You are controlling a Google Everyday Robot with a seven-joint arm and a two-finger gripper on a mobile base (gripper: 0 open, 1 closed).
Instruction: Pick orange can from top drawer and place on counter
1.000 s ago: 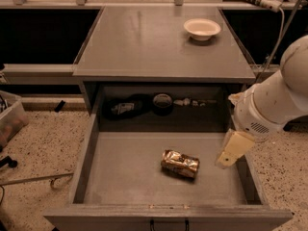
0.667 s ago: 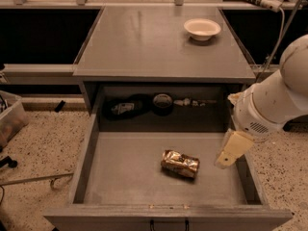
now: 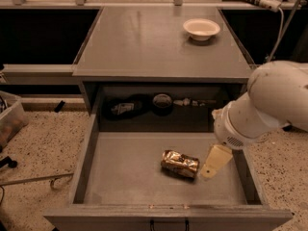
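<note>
Top drawer (image 3: 120,177) is pulled out, and the orange can (image 3: 180,163) lies on its side on the drawer floor, a little right of centre. The gripper (image 3: 214,162) hangs down inside the drawer, just beside the can's right end. Spread or closed, I cannot tell. On the counter (image 3: 144,42), a white bowl (image 3: 201,29) sits far right.

No text, brand, number or sign is readable.

- Orange can (image 3: 180,163), on its side on the floor of the top drawer (image 3: 120,177): pale label marks, wrinkled, not legible.
- Dark object (image 3: 122,109) in the recess behind the drawer: pale patch, could be a label, unreadable.
- Gripper (image 3: 215,161), down inside the drawer just beside the can: plain cream surface, no lettering made out.
- Bowl (image 3: 201,29) on the counter (image 3: 144,42): plain white.
</note>
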